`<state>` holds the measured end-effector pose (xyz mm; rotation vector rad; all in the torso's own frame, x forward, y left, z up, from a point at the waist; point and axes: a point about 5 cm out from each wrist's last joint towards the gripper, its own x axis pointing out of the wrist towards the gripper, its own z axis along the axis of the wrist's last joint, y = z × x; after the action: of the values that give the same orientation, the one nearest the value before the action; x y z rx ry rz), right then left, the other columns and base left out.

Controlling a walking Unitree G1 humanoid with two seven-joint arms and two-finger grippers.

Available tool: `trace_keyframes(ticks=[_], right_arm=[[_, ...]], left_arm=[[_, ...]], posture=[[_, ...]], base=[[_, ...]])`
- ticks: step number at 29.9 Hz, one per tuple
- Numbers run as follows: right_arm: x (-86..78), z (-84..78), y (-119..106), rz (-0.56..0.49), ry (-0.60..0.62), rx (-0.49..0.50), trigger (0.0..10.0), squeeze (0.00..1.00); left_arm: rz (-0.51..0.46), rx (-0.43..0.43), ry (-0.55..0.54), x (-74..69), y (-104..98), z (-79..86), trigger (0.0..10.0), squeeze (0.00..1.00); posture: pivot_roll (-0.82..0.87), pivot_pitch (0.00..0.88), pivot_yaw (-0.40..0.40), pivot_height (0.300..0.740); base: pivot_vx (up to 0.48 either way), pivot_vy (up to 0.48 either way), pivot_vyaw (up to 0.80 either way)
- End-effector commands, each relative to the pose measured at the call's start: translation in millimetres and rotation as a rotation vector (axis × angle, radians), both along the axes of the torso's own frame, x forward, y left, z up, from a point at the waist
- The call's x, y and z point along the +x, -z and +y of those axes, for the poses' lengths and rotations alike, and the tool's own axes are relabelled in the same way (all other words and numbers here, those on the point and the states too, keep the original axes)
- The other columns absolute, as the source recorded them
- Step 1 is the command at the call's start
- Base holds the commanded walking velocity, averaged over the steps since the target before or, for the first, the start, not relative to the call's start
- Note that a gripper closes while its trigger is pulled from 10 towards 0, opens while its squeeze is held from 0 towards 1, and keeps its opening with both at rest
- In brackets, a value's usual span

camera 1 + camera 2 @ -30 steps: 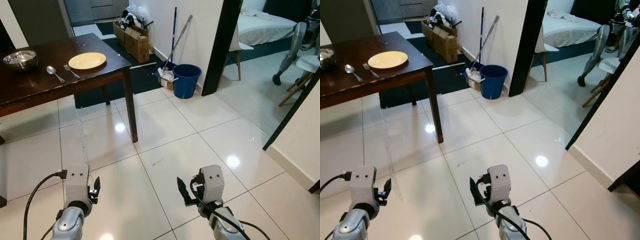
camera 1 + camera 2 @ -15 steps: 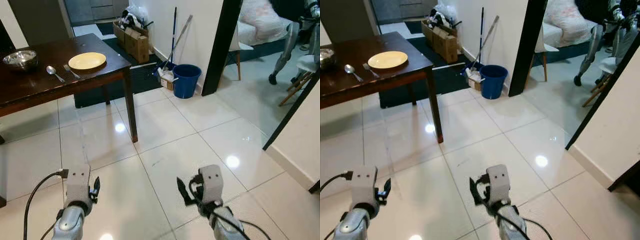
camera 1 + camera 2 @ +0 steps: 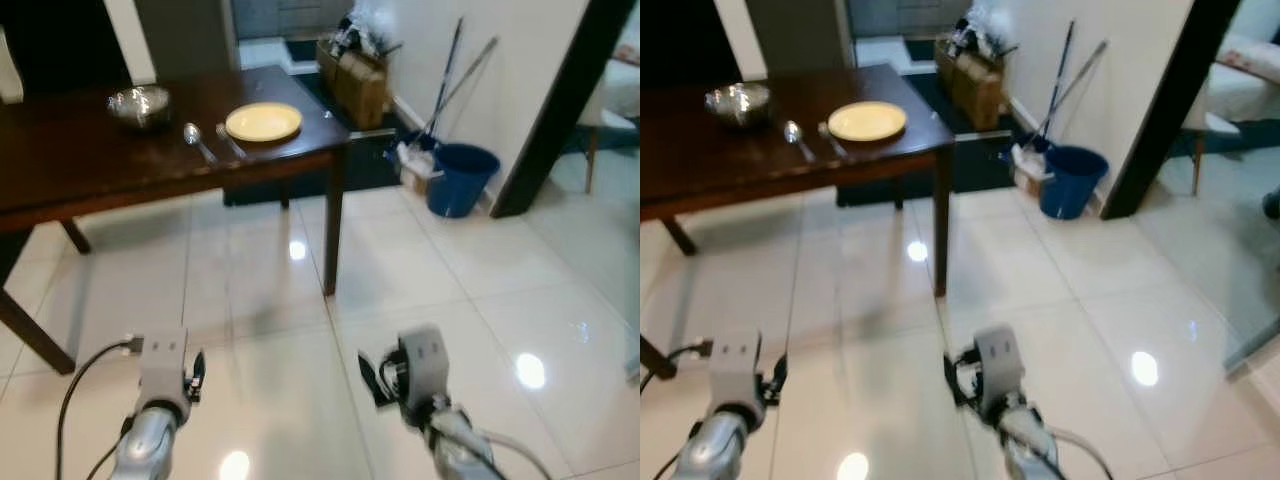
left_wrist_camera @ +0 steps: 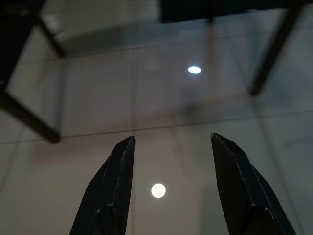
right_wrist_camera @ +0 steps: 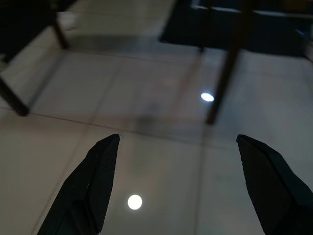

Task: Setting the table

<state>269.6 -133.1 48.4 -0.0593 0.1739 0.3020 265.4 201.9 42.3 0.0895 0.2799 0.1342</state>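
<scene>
Yellow plate (image 3: 263, 122) beside fork (image 3: 231, 143), spoon (image 3: 197, 140)

We see a glossy white tiled floor (image 3: 420, 270) reflecting ceiling lights, a dark wooden table (image 3: 70, 165), a blue plastic bucket (image 3: 460, 180) beside the white wall (image 3: 500, 60).

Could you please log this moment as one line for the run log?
phase: facing table | on table: plate, fork, spoon, bowl | left end effector: open, empty | right end effector: open, empty
</scene>
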Motion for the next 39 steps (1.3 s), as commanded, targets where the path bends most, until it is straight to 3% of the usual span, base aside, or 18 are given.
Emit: trace_keyframes(ticks=[1, 14, 16, 20, 21, 26, 32, 39], right_arm=[[-1.3, 8.3, 1.5, 0.003, -0.016, 0.010, 10.0, 0.00], [-2.0, 10.8, -2.3, -0.011, -0.034, 0.049, 10.0, 0.00], [-2.0, 11.5, -7.1, -0.038, -0.060, 0.036, 10.0, 0.00], [11.1, 1.4, -50.8, -0.235, -0.019, -0.029, 10.0, 0.00], [11.1, 1.4, -50.8, -0.235, -0.019, -0.029, 10.0, 0.00], [23.9, -10.3, -97.7, -0.389, 0.068, 0.014, 10.0, 0.00], [27.0, -16.3, -103.2, -0.386, 0.099, 0.061, 10.0, 0.00], [21.9, -11.2, -93.3, -0.338, 0.093, 0.063, 10.0, 0.00]], left_arm=[[0.019, 0.024, -0.026, -4.6, 3.4, 9.1, 10.0, 0.00], [0.006, 0.029, -0.037, -2.4, 1.0, 9.7, 10.0, 0.00], [-0.027, 0.024, -0.051, 0.5, -6.5, 10.6, 10.0, 0.00], [-0.248, 0.014, 0.001, 19.4, -64.1, -1.2, 10.0, 0.00], [-0.248, 0.014, 0.001, 19.4, -64.1, -1.2, 10.0, 0.00], [-0.469, 0.013, 0.120, 36.0, -126.5, -32.3, 10.0, 0.00], [-0.547, -0.011, 0.194, 43.9, -151.5, -55.0, 10.0, 0.00], [-0.527, 0.001, 0.249, 41.6, -152.4, -64.9, 10.0, 0.00]], posture=[[-0.01, 0.000, 0.071, 0.740], [-0.01, 0.000, 0.071, 0.740], [-0.01, 0.000, 0.069, 0.740], [-0.02, 0.001, 0.068, 0.740], [-0.02, 0.001, 0.068, 0.740], [-0.03, 0.001, 0.077, 0.740], [-0.03, 0.001, 0.078, 0.740], [-0.03, 0.003, 0.083, 0.740]], base=[[0.469, 0.000, 0.72], [0.469, 0.000, 0.11], [0.469, 0.000, 0.00], [0.469, 0.000, 0.00], [0.469, 0.000, 0.00], [0.470, 0.000, 0.00], [0.456, 0.000, 0.00], [0.448, 0.000, 0.00]])
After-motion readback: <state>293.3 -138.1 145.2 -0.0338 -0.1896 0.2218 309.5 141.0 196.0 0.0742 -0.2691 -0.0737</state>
